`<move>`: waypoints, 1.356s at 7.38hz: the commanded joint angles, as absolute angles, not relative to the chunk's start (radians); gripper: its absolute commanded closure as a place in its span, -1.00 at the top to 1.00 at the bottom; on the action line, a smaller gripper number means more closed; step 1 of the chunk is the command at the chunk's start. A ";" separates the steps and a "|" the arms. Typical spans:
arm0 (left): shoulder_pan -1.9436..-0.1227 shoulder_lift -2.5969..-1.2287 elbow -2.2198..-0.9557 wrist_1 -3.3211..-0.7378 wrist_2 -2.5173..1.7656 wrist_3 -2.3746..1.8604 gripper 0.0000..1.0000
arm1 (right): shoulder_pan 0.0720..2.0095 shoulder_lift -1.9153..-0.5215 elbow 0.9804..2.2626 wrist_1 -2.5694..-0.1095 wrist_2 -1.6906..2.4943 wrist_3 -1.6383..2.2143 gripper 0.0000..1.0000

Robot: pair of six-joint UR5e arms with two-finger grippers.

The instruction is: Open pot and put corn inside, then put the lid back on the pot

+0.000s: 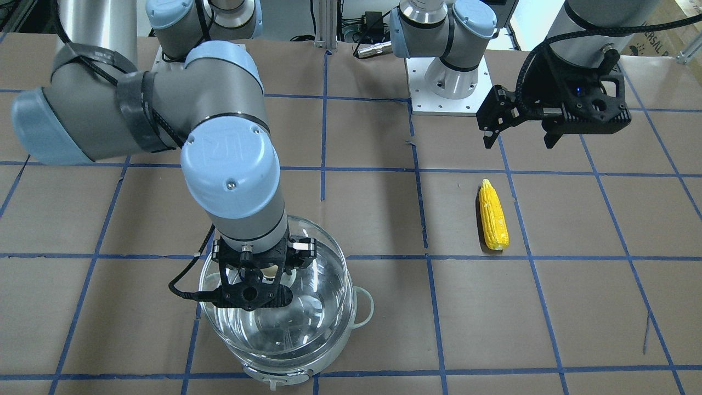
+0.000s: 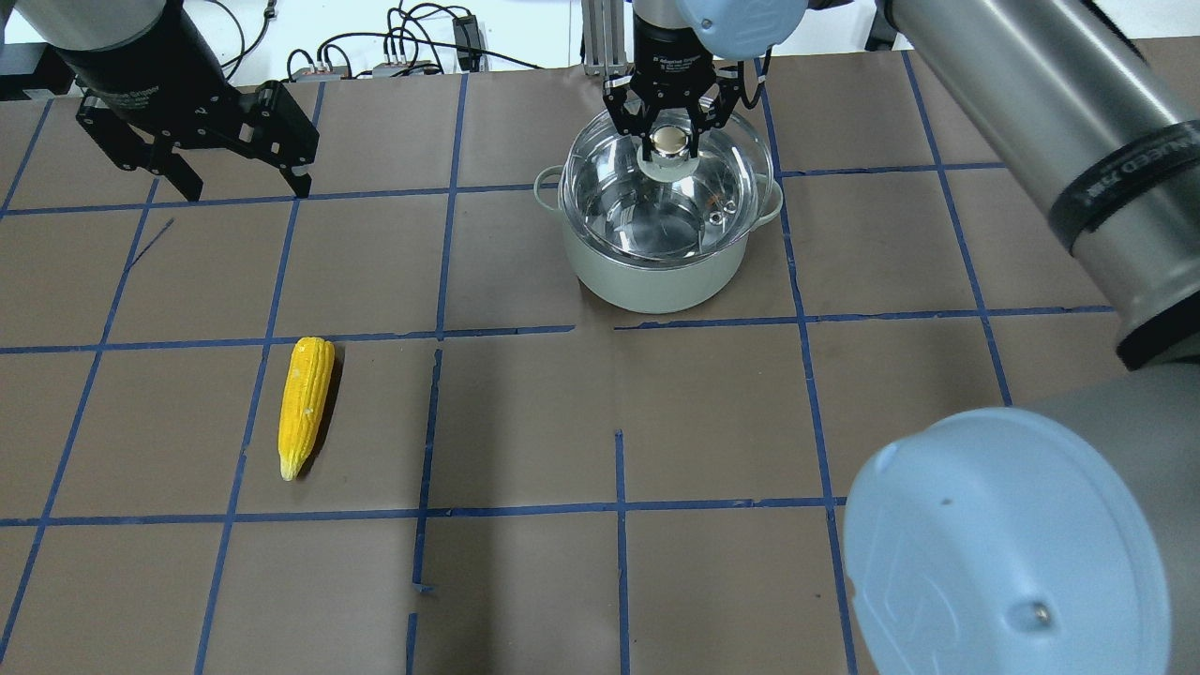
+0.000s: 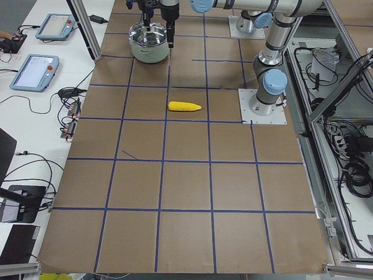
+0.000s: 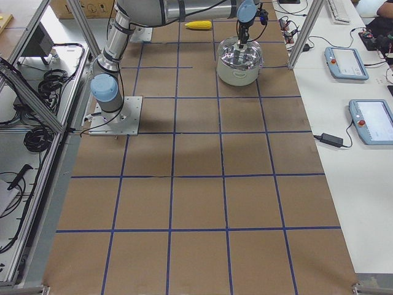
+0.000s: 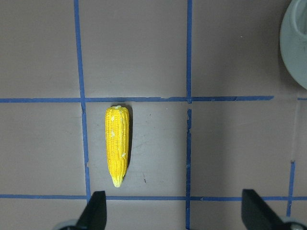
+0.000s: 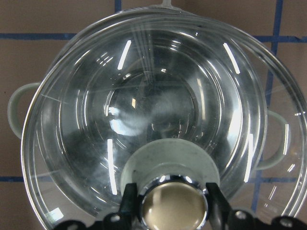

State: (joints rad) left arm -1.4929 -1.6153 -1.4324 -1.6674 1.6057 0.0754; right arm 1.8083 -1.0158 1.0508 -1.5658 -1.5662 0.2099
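The pot (image 2: 656, 277) stands at the far middle of the table, its pale-green handle (image 1: 362, 307) showing. My right gripper (image 2: 667, 141) is shut on the knob (image 6: 172, 208) of the clear glass lid (image 1: 323, 274). The lid hangs slightly above the pot, shifted off-centre over it. The yellow corn (image 2: 306, 403) lies flat on the paper to the left and shows below the left wrist camera (image 5: 117, 143). My left gripper (image 2: 244, 190) is open and empty, high above the table beyond the corn.
Brown paper with a blue tape grid covers the table (image 2: 525, 422). My right arm's elbow (image 2: 1003, 544) fills the near right corner of the overhead view. Teach pendants (image 3: 35, 70) lie on a side bench past the table's edge.
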 commanded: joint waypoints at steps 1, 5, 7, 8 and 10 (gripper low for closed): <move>-1.491 -1.615 -1.437 -1.669 1.605 0.077 0.99 | 1.758 -1.100 1.068 -1.460 -1.566 0.145 -0.40; -1.280 -1.663 -1.627 -1.585 1.525 0.316 0.99 | 1.631 -1.274 1.185 -1.330 -1.566 -0.006 -0.42; -1.266 -1.730 -1.763 -1.389 1.525 0.351 0.99 | 1.605 -1.324 1.239 -1.325 -1.572 -0.035 -0.42; -1.266 -1.762 -1.831 -1.265 1.526 0.368 0.99 | 1.568 -1.365 1.288 -1.330 -1.572 -0.054 -0.42; -1.264 -1.805 -1.964 -1.070 1.535 0.390 0.99 | 1.529 -1.371 1.339 -1.397 -1.571 -0.067 -0.42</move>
